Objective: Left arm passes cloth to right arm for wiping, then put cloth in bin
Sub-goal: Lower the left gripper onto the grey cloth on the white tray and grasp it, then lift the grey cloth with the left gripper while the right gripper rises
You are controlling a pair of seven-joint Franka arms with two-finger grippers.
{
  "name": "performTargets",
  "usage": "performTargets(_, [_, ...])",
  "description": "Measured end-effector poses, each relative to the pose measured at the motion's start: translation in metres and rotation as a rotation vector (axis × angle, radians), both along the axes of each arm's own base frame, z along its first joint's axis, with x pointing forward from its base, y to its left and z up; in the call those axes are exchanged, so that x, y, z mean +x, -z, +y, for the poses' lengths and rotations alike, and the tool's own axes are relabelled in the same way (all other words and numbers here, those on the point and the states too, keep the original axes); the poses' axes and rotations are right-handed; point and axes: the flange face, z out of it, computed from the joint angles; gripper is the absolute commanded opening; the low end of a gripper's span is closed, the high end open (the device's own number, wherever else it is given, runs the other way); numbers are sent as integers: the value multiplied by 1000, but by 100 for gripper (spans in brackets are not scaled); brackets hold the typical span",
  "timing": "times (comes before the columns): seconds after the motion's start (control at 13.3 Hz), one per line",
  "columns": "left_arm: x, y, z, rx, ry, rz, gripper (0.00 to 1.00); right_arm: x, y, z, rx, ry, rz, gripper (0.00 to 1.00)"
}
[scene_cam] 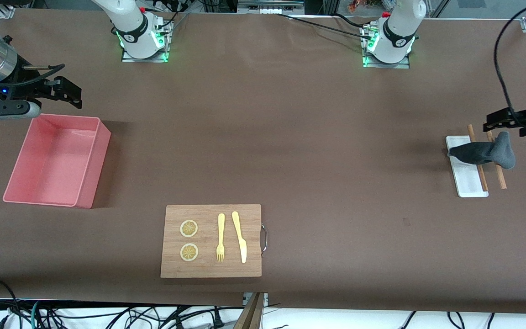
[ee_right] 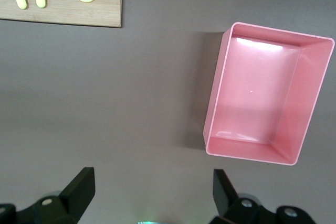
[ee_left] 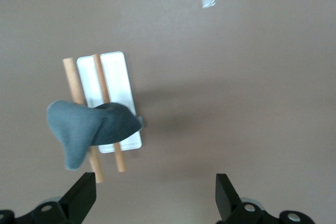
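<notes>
The dark grey cloth (scene_cam: 486, 153) lies draped over two wooden sticks (scene_cam: 499, 172) and a narrow white tray (scene_cam: 468, 180) at the left arm's end of the table. My left gripper (scene_cam: 509, 122) is open and empty, high over the table, off to the side of the cloth. In the left wrist view the cloth (ee_left: 92, 127) is off to one side of the open gripper (ee_left: 156, 195), not between its fingers. The pink bin (scene_cam: 94, 169) stands empty at the right arm's end. My right gripper (scene_cam: 69, 92) is open and empty, over the table beside the bin's rim (ee_right: 215, 108).
A wooden board (scene_cam: 213, 265) with a metal handle lies near the front edge. It carries a yellow fork (scene_cam: 220, 237), a yellow knife (scene_cam: 240, 235) and two lemon slices (scene_cam: 189, 228). Brown table cover spreads between the board, the bin and the tray.
</notes>
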Motion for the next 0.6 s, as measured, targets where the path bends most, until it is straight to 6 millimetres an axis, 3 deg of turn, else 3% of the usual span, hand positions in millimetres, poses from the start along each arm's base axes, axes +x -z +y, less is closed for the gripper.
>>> performTargets(0.23, [-14, 32, 82, -83, 60, 27, 100, 0, 0, 0, 0, 0, 0, 99])
performTargets(0.45, [-46, 61, 168, -247, 95, -25, 100, 0, 0, 0, 0, 0, 0, 99])
performTargets(0.6, [-74, 103, 226, -400, 92, -97, 100, 0, 0, 0, 0, 0, 0, 99])
